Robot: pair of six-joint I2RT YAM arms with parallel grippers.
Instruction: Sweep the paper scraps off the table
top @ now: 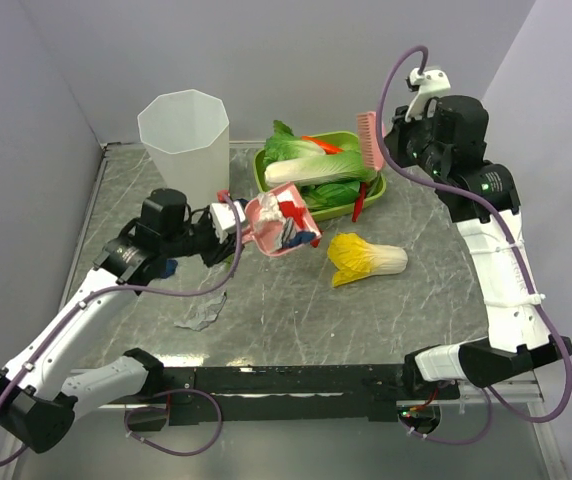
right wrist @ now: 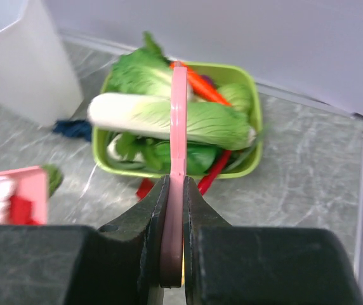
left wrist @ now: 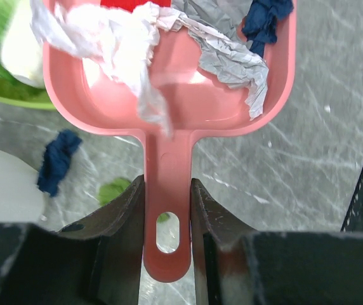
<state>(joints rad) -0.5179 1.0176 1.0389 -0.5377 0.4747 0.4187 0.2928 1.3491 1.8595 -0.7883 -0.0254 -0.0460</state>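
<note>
My left gripper [top: 228, 218] is shut on the handle of a pink dustpan [left wrist: 188, 95], which is held near the table's middle [top: 284, 225]. In the pan lie white [left wrist: 124, 44], grey [left wrist: 229, 57], dark blue [left wrist: 267, 16] and red paper scraps. On the grey marble table [left wrist: 334, 127] lie a dark blue scrap [left wrist: 58, 162], a green scrap [left wrist: 115, 189] and a white-grey scrap [top: 203, 315]. My right gripper [top: 398, 135] is shut on a pink brush [top: 371, 140], held above the green tray; its handle shows in the right wrist view [right wrist: 178, 127].
A tall white bin [top: 184, 140] stands at the back left. A green tray [top: 378, 187] of toy vegetables sits at the back middle, with a red chilli [top: 359, 205] leaning over its rim. A yellow-and-white toy cabbage [top: 366, 258] lies right of the dustpan.
</note>
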